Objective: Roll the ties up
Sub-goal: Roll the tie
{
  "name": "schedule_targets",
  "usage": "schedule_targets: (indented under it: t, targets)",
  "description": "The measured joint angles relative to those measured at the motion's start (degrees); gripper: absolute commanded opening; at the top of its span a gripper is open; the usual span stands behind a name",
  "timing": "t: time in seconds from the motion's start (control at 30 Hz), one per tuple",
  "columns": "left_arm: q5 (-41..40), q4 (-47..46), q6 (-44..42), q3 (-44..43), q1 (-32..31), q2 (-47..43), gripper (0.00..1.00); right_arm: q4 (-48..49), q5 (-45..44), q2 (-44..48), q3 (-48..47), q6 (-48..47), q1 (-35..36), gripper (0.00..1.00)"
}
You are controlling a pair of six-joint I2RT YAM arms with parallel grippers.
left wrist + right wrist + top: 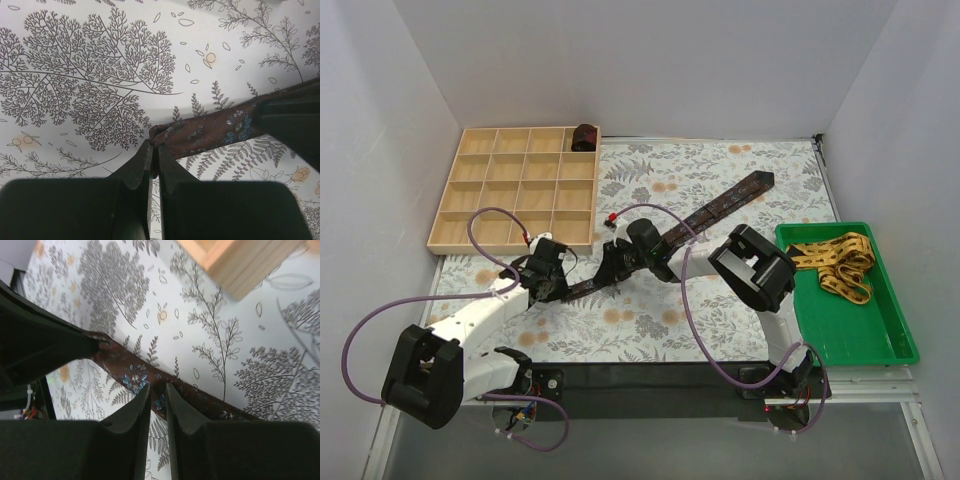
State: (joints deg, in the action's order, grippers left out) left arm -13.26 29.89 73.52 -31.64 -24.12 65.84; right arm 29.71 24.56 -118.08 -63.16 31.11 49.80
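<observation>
Both at tie [720, 208] | left gripper [154, 150] pinches lower-left end | right gripper [158, 390] beside, grip unclear | axis toward upper right

Looking down steeply from above and behind both arm bases, taking in the whole worktop [720, 180] from well back. Riding on the left wrist, peering along the left fingers [137, 167] at very close range onto the worktop's floral print. Riding on the right wrist, pointing past the right fingers [135, 415] just as closely, toward the wooden tray [240, 265] corner. Sharing, across all three, the near end of the dark tie [720, 208].
</observation>
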Motion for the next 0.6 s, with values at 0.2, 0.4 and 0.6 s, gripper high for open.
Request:
schedule_targets:
  t: [0.2,0.4,0.6]
  targets:
    - [-0.94,0.94,-0.94,-1.68,0.0,0.0,0.0,-0.46,-0.55,-1.49,-0.81,-0.39,1.4,0.22]
    - [-1.14,3.21,-1.81,-5.66,0.0,0.0,0.0,-0.74,-1.44,-1.55,-0.81,-0.48,1.62,0.21]
    - [1.01,3.58,-1.88,-10.49,-0.72,0.68,0.01,-0.74,-2.05,-1.55,-0.81,-0.5,1.7,0.21]
